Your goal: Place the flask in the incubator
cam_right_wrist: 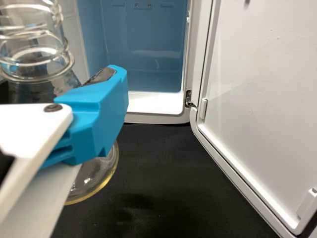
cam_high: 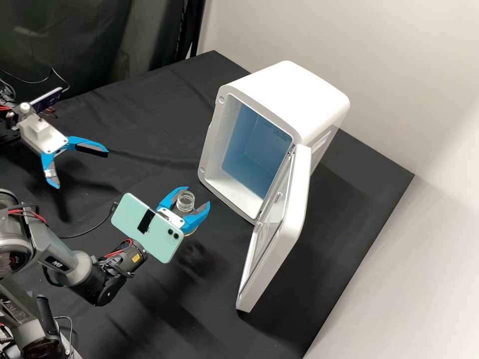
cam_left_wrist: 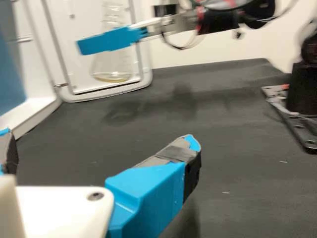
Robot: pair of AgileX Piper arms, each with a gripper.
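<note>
A clear glass flask (cam_high: 185,200) with a little yellowish liquid hangs a little above the black bench, and my right gripper (cam_high: 187,207) is shut on its neck. It is just in front of the open mouth of the white incubator (cam_high: 299,99), whose inside is blue (cam_right_wrist: 143,44). The incubator door (cam_high: 279,224) stands swung open to the right. In the right wrist view the flask (cam_right_wrist: 34,49) is close beside one blue finger (cam_right_wrist: 99,114). My left gripper (cam_high: 78,166) is open and holds nothing, hovering over the bench's left side. From there the flask (cam_left_wrist: 111,67) shows against the door.
A mint-green phone (cam_high: 147,227) is fixed on the right arm's wrist, with a cable trailing left. The arm bases stand at the left edge (cam_high: 30,279). A dark plate (cam_left_wrist: 292,109) lies on the bench. The bench's right edge (cam_high: 379,219) runs close behind the incubator.
</note>
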